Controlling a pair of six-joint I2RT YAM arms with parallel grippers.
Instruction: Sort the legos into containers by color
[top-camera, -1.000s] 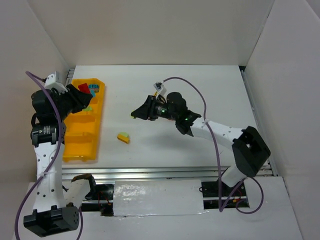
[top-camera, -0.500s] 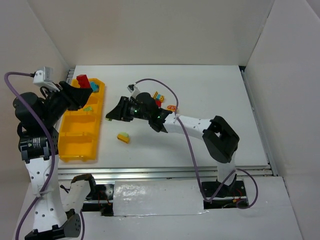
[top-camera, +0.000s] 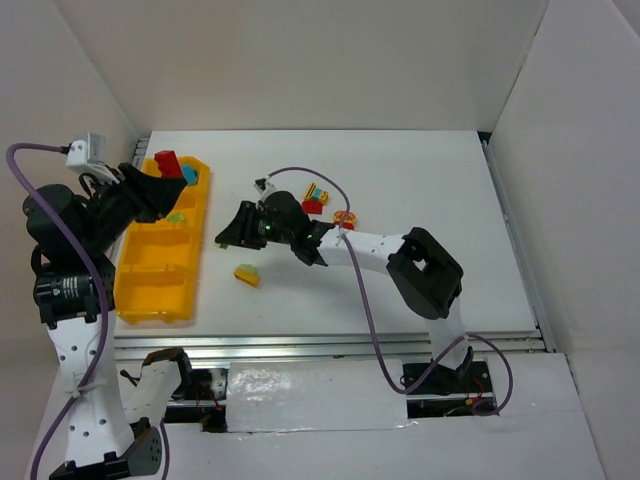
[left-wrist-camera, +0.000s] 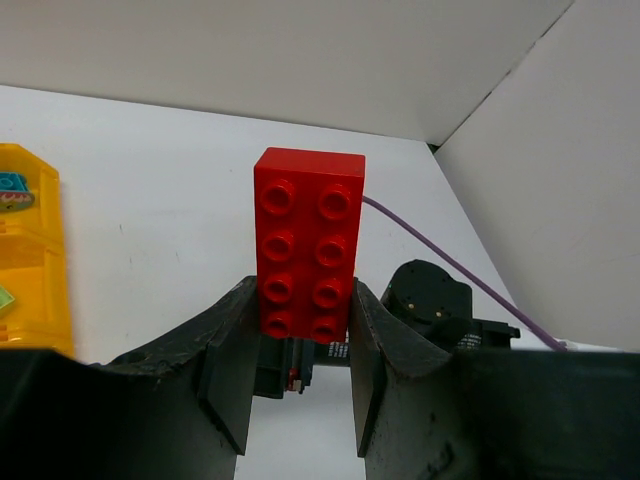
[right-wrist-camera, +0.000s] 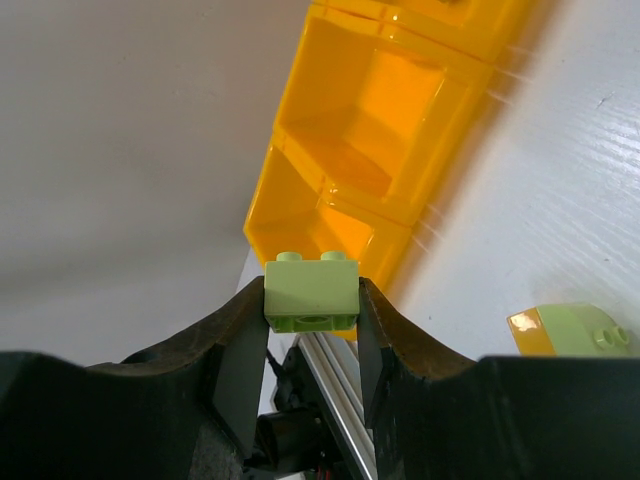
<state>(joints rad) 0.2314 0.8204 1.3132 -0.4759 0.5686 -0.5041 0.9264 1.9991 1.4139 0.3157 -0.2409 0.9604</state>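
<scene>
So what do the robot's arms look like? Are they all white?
No. The left arm and right arm are white tubes with chunky black joints. A purple cable loops along each. The left gripper and right gripper are black, each with two fingers.

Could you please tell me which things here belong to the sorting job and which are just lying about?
Job: tray, red brick in left gripper, green brick in right gripper, yellow-green brick, mixed clump, teal brick in tray.
Lying about: purple cable, metal rail.
</scene>
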